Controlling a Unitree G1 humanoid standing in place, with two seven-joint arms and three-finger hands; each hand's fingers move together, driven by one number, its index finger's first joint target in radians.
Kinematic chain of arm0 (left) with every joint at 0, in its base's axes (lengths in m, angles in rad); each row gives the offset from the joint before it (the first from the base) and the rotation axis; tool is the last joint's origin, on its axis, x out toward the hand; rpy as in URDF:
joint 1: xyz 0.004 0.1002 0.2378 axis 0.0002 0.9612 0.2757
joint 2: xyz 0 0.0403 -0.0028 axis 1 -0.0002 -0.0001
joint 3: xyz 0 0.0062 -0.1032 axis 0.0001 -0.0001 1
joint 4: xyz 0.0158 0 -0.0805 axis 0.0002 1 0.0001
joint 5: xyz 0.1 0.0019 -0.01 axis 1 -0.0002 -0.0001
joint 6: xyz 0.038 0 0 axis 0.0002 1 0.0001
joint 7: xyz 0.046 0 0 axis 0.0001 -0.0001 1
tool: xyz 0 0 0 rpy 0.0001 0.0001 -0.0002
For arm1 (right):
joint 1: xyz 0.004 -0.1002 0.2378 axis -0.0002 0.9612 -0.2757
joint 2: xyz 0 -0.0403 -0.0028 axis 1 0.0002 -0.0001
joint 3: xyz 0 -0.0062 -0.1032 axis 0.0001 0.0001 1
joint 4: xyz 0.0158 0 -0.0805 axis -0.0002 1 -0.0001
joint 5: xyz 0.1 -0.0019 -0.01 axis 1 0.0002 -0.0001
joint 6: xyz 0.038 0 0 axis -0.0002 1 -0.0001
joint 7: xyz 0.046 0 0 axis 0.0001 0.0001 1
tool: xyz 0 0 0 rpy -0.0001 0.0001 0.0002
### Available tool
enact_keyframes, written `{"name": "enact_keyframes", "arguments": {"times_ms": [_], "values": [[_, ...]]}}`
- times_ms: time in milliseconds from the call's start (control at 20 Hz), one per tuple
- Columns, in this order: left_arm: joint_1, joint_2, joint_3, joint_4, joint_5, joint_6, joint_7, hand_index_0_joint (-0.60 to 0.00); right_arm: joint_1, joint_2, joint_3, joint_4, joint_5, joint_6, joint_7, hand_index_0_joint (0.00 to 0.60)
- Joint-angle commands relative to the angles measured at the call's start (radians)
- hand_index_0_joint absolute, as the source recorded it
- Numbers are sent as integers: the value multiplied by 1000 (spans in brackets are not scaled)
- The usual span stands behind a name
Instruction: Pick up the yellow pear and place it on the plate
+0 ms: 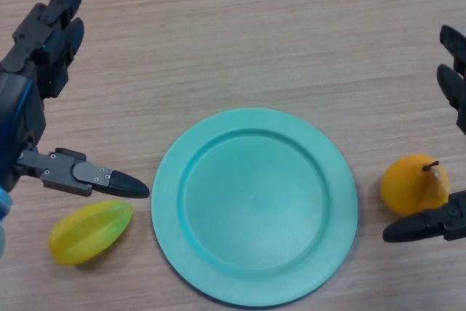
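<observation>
Counting for you: one round teal plastic plate (254,205), one yellow pear (416,183) with stem, one yellow-green starfruit (90,231) on the wooden table (255,34). Your right hand (455,218) spreads wide above the pear; left hand (44,71) open, empty.

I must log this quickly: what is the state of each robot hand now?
Left robot hand: open, holding nothing, above the starfruit.
Right robot hand: open, above the yellow pear but not closed on it.

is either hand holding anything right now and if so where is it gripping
Nothing is held. The right hand is open above the pear without gripping it; the left hand is open above the starfruit.
</observation>
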Motion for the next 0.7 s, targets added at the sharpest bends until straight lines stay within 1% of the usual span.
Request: {"name": "enact_keyframes", "arguments": {"times_ms": [50,100,300,400,550,700], "values": [[-25,36,66,-53,19,-149,44,0,-9,-29,-71,-57,-11,-120,-5,0],[-24,34,63,-62,23,-142,47,0,-5,-28,-78,-55,-9,-123,-5,0],[-17,20,46,-66,64,-182,68,0,6,-27,-104,-48,-4,-147,-4,0],[-15,19,48,-66,64,-178,67,0,17,-28,-120,-3,-3,-203,14,0],[2,8,47,-83,38,-144,70,0,31,-30,-127,115,11,-340,55,0],[28,-5,51,-93,6,-103,73,0,19,-43,-133,269,4,-492,36,0]]}}
